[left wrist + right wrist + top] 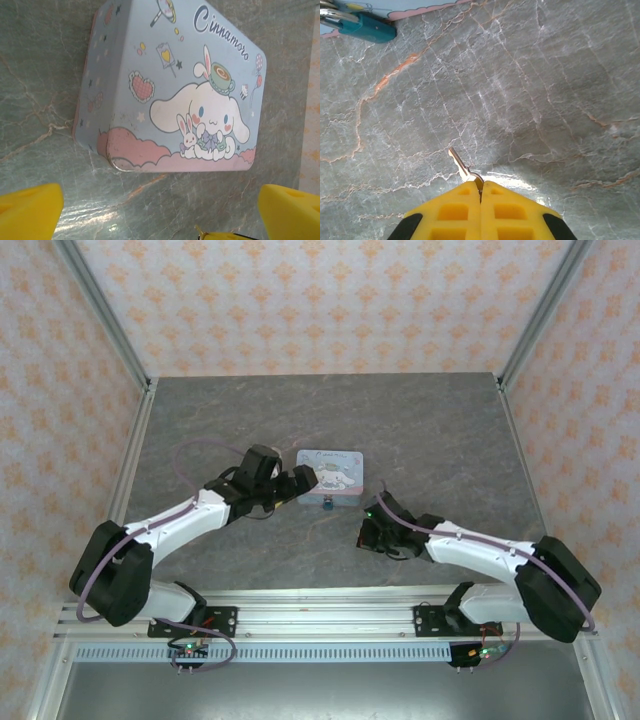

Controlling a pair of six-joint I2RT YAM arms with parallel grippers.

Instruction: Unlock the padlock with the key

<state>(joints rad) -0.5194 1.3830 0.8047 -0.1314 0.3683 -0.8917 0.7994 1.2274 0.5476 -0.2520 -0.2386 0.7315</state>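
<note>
From above, the pale blue tin point(330, 468) sits in the middle of the table point(440, 430) with the padlock point(327, 506) at its near edge. The left gripper point(303, 483) is just beside the tin's left end, the right gripper point(371, 524) is apart to the padlock's right, and bare stone lies all round. The left wrist view shows yellow fingers point(30, 212) spread wide before the tin, holding nothing. The right wrist view shows its fingers point(455, 212) pressed together on the key point(461, 166), with open table between it and the padlock against the tin's pink rim.
</note>
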